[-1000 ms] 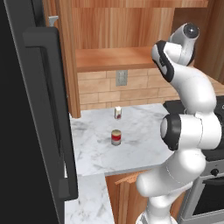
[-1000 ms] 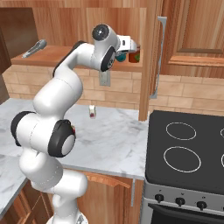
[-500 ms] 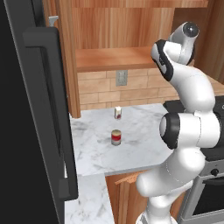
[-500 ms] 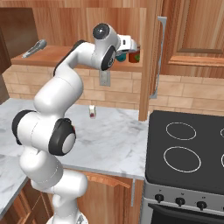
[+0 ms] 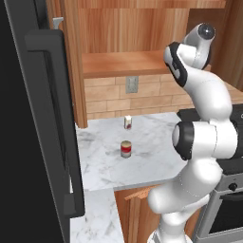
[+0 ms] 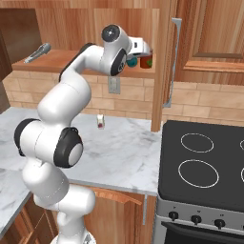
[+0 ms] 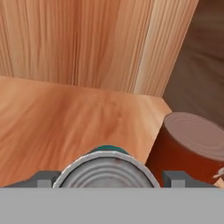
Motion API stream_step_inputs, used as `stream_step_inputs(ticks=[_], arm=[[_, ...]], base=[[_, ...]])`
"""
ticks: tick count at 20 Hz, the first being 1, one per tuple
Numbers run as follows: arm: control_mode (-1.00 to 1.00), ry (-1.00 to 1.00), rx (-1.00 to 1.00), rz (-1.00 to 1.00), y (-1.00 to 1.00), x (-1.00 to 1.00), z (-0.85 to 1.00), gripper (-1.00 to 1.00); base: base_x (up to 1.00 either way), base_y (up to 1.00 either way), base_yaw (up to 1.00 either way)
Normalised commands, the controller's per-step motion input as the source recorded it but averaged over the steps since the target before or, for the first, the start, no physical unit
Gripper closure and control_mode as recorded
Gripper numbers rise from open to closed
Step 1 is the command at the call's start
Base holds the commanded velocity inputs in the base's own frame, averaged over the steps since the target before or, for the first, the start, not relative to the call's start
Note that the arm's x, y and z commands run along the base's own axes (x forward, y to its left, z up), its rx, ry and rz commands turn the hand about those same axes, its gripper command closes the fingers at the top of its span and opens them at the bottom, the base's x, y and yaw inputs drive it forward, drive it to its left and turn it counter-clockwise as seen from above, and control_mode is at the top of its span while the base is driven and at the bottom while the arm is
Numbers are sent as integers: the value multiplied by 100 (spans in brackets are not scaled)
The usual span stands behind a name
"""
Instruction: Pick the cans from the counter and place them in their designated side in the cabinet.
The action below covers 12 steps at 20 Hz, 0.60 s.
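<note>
On the right end of the cabinet shelf [image 7: 65, 118] stands the teal-blue can [image 7: 107, 168], its silver lid right below the hand camera. My gripper [image 7: 109, 179] is open around it, with a dark fingertip [image 7: 43, 178] a little off each side of the lid. From the right base view the gripper [image 6: 144, 51] reaches into the cabinet [image 6: 62, 59] beside the teal-blue can [image 6: 131, 61]. The red can with a tan band [image 5: 126, 148] stands upright on the white marble counter [image 5: 156, 142], well below and left of the arm.
A plain dark red can [image 7: 192, 148] stands close to the right of the teal one, also [image 6: 148, 61]. A small white container [image 5: 127, 122] sits near the brick wall. An open cabinet door [image 6: 174, 62], black stovetop [image 6: 205, 162], black fridge [image 5: 28, 118] and a silver door handle bound the space.
The jaws have opened and let go of the teal-blue can, which stays on the shelf. The arm has moved up slightly and the red can has not moved.
</note>
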Motion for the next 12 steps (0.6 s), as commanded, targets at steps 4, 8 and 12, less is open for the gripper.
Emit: stream_step_inputs(ticks=[4, 8, 12], arm=[[-100, -2, 0, 0, -10, 15, 0, -100], [-100, -8, 0, 1, -7, 0, 1, -100], [-100, -11, 0, 3, -1, 0, 3, -100]], base=[[0, 0, 0], [0, 0, 0], [0, 0, 0]])
